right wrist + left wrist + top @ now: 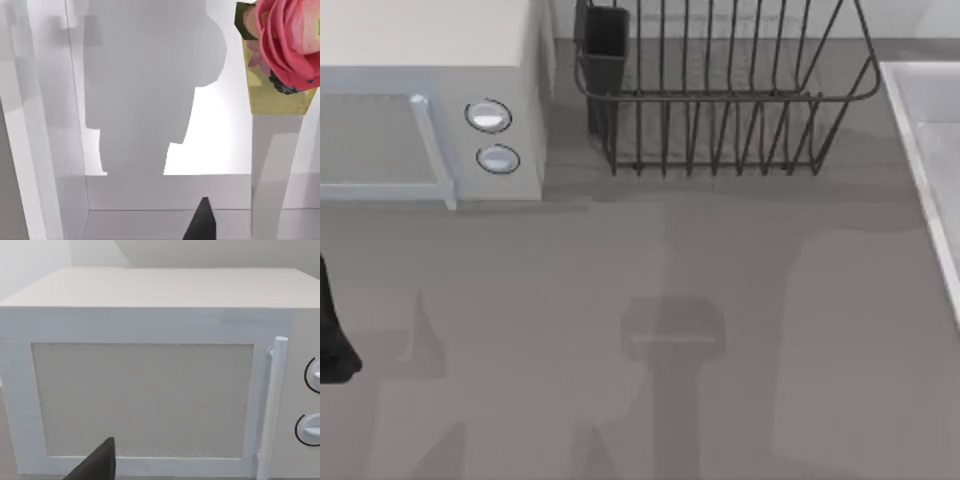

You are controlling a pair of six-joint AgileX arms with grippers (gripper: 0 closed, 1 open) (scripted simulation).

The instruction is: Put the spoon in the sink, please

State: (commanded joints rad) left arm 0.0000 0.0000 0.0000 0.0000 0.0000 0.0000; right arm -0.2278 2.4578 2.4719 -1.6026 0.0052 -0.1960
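Note:
The spoon is out of view. The sink point(932, 100) is a pale grey-white basin with a lighter straight rim, at the table's far right edge. In the right wrist view, smooth white walls and a floor point(165, 192) lie close under the camera, with a dark tip of my right gripper point(201, 222) low in front of them. My left arm point(334, 340) is a dark shape at the table's left edge. In the left wrist view, a dark tip of my left gripper point(97, 465) faces the microwave door.
A white microwave point(430, 120) with two round knobs stands at the back left. A dark wire dish rack point(720, 90) stands at the back middle. A pink flower on a yellowish block point(280, 55) is near the white walls. Bare grey tabletop point(650, 330) spans the middle.

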